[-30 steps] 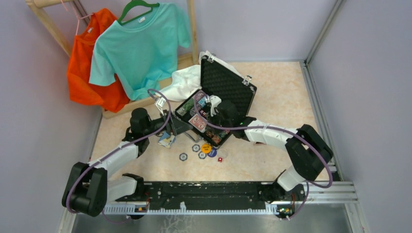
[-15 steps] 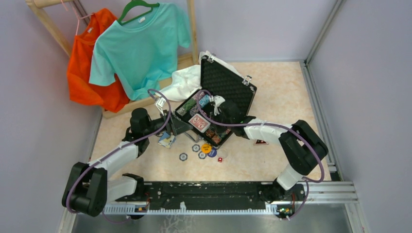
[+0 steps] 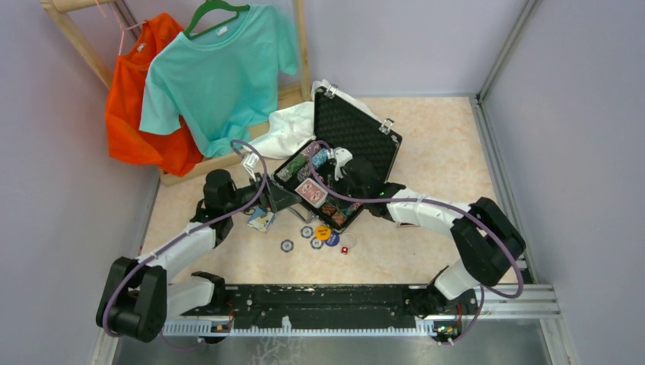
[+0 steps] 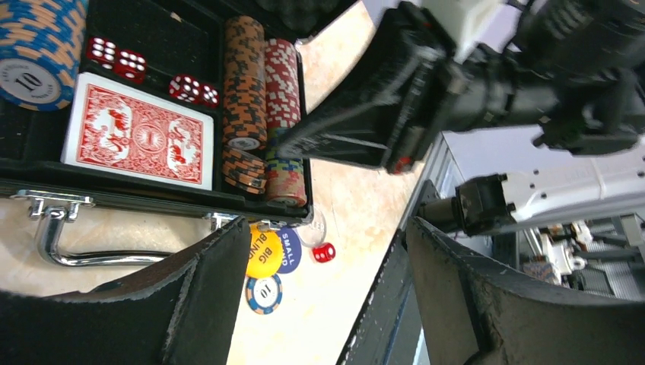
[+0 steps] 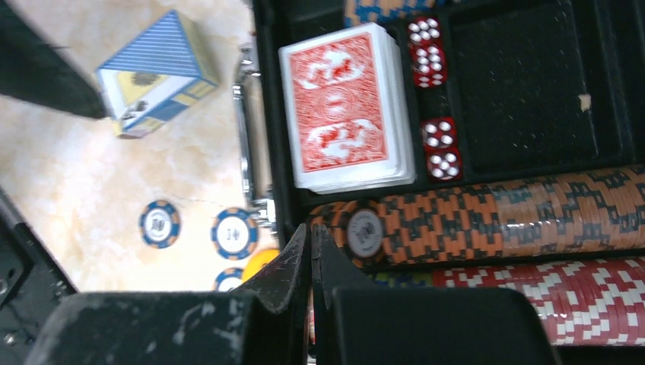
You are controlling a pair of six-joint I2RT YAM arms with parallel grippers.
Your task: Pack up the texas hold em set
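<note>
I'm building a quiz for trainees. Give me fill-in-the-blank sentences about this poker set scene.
The red-backed card deck lies in the black hinged case; the blue card box lies on the ____.
Beside that red deck sit ____ red dice.
The right gripper is ____.
The yellow round button reads BIG ____.
Missing: table; four; shut; BLIND.

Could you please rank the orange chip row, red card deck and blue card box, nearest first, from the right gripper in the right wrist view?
From the shut right gripper:
1. Orange-and-black poker chip row: beside the jaws, in the black case.
2. Red-backed card deck: farther up the case.
3. Blue-striped card box: upper left, outside on the table.
</note>
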